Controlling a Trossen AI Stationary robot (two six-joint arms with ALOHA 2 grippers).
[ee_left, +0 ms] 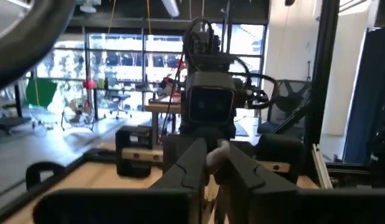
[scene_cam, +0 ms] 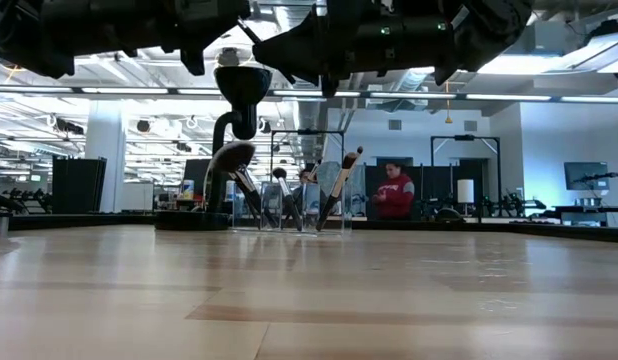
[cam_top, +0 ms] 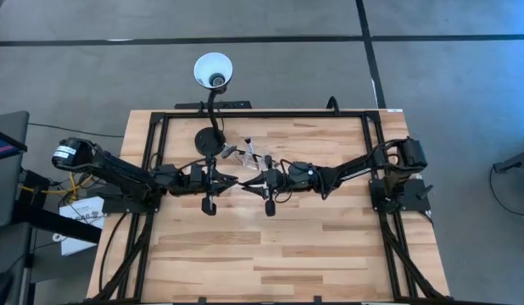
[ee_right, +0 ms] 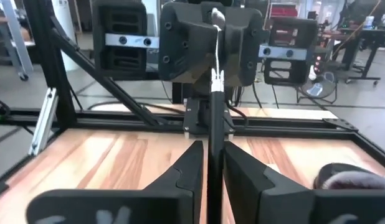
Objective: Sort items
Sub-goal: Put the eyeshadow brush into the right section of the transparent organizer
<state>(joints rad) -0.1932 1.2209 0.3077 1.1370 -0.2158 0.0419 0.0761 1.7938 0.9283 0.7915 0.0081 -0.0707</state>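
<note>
Both arms meet mid-air over the bench (cam_top: 287, 246) centre. Left hand (cam_top: 231, 180) and right hand (cam_top: 248, 181) face each other, tips nearly touching. 1 slim brush (ee_right: 212, 124) sits between the right hand's fingers; left hand clamps its pale end (ee_left: 215, 155). Other brushes (scene_cam: 289, 195) stand in a clear holder (scene_cam: 289, 210) beside the lamp (cam_top: 213, 80), at the bench's far side.

No readable text, labels, brands, numbers or signs in any view. White paper sheet (cam_top: 80, 222) on the floor beside the tabletop (cam_top: 313, 246) has dark marks, too small to read. Red top on the person (scene_cam: 394, 193) in the room behind shows a pale mark, not legible. Screens there: nothing readable.
</note>
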